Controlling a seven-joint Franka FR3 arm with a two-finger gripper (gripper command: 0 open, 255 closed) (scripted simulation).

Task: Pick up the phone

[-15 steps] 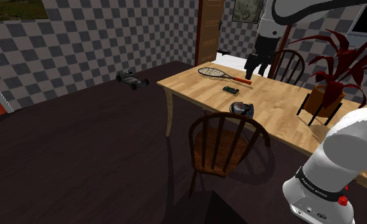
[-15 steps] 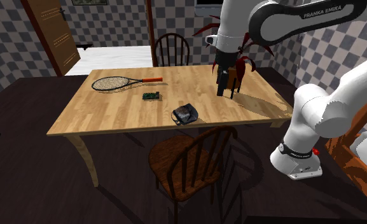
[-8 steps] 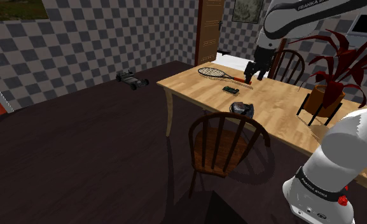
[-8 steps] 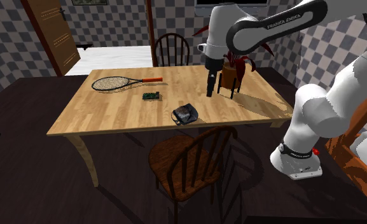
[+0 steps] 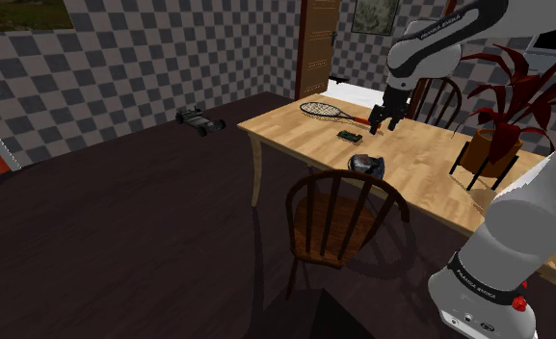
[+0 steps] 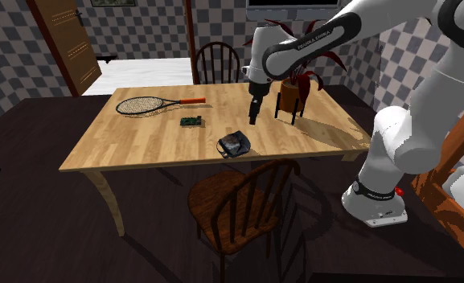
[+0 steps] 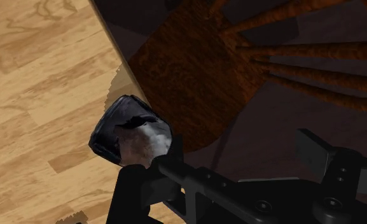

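The gripper [image 5: 383, 123] hangs over the table [image 5: 430, 173], pointing down. Its two fingers are apart and hold nothing. That looks right for a grab from above, since the phone [image 5: 348, 136] lies flat. The phone is small and dark grey. It sits at the table's edge, and a green circuit board lies between it and the racket. The gripper is near the phone but not over it and not touching it, so it likely has to slide across first. A brown pot [image 5: 483, 149] holds a red plant [image 5: 507, 106].
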